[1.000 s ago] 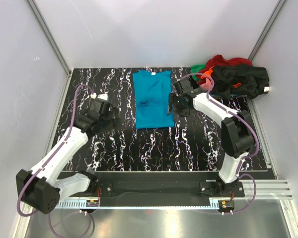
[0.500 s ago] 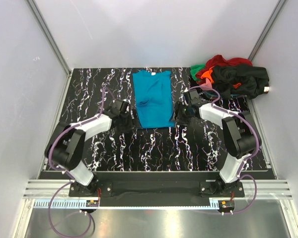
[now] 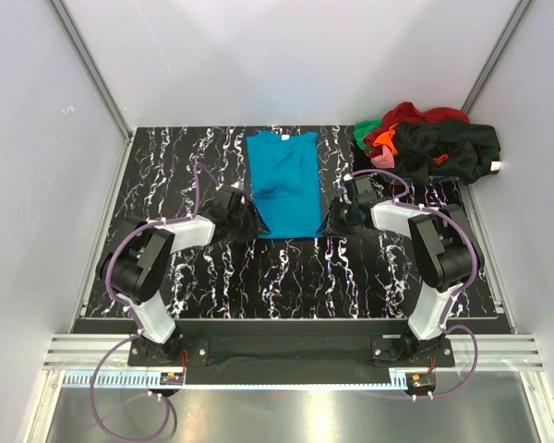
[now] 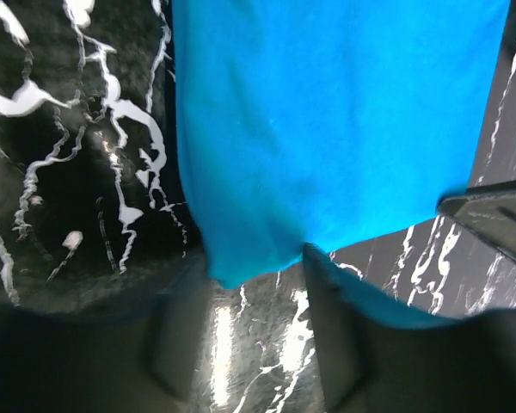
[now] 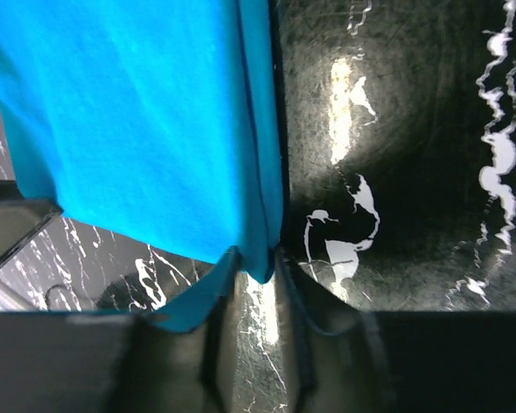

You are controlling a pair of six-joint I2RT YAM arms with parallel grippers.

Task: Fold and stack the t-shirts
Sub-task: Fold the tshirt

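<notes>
A teal-blue t-shirt (image 3: 284, 185) lies folded into a long strip at the back middle of the table. My left gripper (image 3: 247, 224) is low at its near left corner. In the left wrist view that corner (image 4: 241, 258) sits between the fingertips of the left gripper (image 4: 254, 275), whose jaws still stand apart. My right gripper (image 3: 335, 219) is at the near right corner. There the hem (image 5: 260, 258) lies between the narrow jaws of the right gripper (image 5: 256, 267). More t-shirts, black, red, green, orange and pink, lie in a heap (image 3: 434, 143) at the back right.
The black marbled table (image 3: 286, 277) is bounded by white walls on three sides, with aluminium posts at the back corners. The heap of shirts lies just behind and to the right of the right arm. A metal rail (image 3: 286, 355) runs along the near edge.
The left arm swung in from the left side to the shirt's near left corner. The right gripper slid toward me to the near right corner. Both pairs of jaws have narrowed.
</notes>
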